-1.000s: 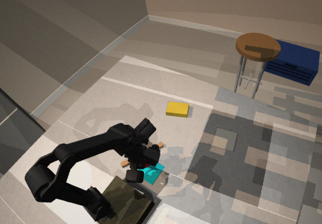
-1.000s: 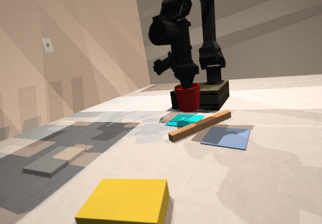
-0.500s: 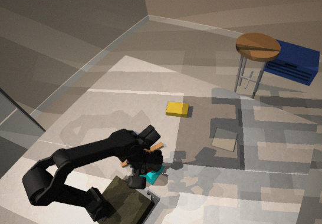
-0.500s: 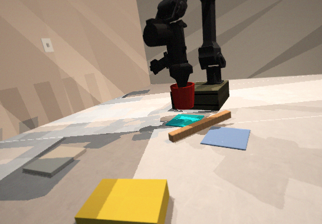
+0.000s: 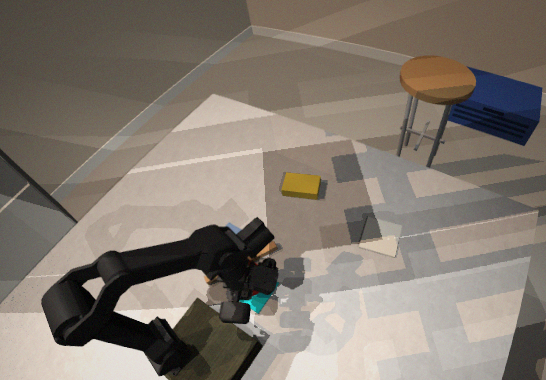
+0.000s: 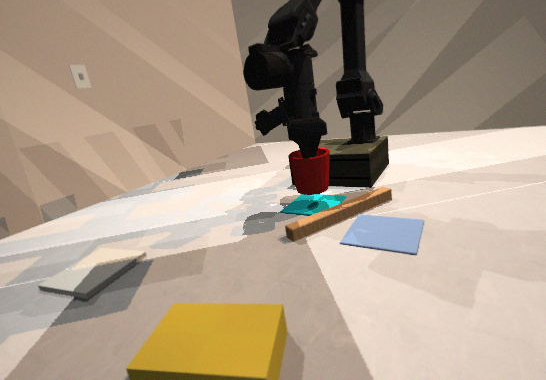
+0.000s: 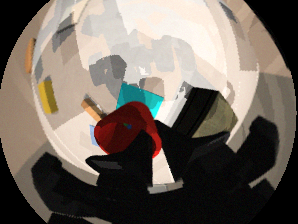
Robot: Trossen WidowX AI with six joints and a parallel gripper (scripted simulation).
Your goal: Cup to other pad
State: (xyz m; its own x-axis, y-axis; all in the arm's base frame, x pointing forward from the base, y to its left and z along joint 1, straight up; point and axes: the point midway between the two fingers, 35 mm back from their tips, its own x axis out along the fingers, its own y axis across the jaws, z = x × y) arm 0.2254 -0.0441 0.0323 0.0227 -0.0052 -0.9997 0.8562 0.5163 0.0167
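Observation:
My gripper (image 6: 306, 149) (image 7: 152, 123) is shut on the rim of the red cup (image 6: 310, 175) (image 7: 124, 129) and holds it upright, a little above the cyan pad (image 5: 259, 302) (image 6: 330, 201) (image 7: 143, 100). In the top view the arm hides the cup. I cannot see the marbles inside the cup. A wooden bar (image 5: 268, 248) (image 6: 340, 213) (image 7: 89, 108) lies between the cyan pad and the light blue pad (image 5: 233, 228) (image 6: 384, 233). The blue pad lies flat and bare on the far side of the bar.
The arm's olive base block (image 5: 215, 340) (image 6: 357, 162) stands right behind the cyan pad. A yellow block (image 5: 300, 185) (image 6: 210, 342) and a grey slab (image 5: 380, 237) (image 6: 90, 272) lie farther out. A stool (image 5: 436, 80) and a blue cabinet (image 5: 500, 105) stand far away.

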